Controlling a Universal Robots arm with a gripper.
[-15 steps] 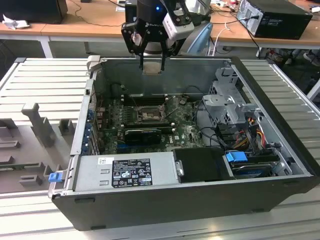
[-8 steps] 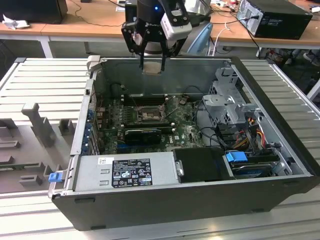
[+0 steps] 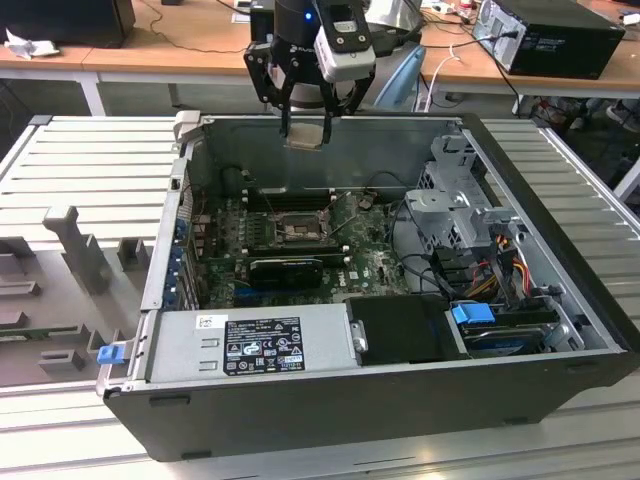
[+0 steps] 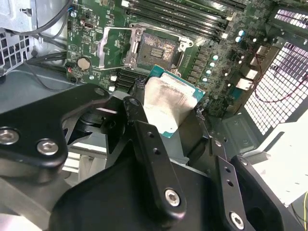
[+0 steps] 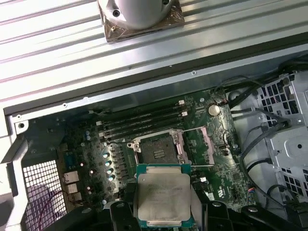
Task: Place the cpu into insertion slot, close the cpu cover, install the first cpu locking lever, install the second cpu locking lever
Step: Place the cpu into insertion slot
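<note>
My gripper hangs over the motherboard in the open computer case, shut on the cpu. In both wrist views the cpu is a square chip with a pale silver top and green edge, pinched between the black fingers. The insertion slot lies well below the chip on the green motherboard, dark and bare. The cpu cover is swung open beside the slot, a thin metal frame.
Long black memory slots run along the slot's far side. A power supply fills the case's near side. A metal drive cage with loose cables stands at the exterior view's right. Grey moulded trays lie outside at its left.
</note>
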